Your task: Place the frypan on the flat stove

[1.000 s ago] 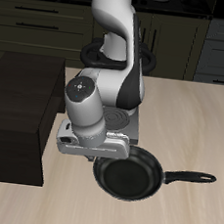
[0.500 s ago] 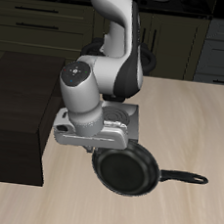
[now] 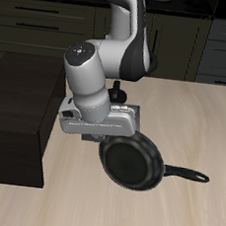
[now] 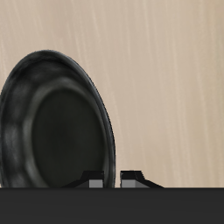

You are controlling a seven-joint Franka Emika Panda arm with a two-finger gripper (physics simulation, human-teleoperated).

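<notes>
We grip the frypan point(image 3: 132, 164) by its rim in our clenched gripper point(image 4: 116, 178), so its long handle may tilt it off the flat stove point(image 3: 132, 113) mid-table.

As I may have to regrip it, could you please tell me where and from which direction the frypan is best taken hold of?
Probably the frypan by its thin raised rim, from straight above, one finger inside and one outside. The wrist view shows the claw astride that rim already. The long straight handle also offers a narrow grip, but sits far off the pan's centre, so it may tilt.
</notes>
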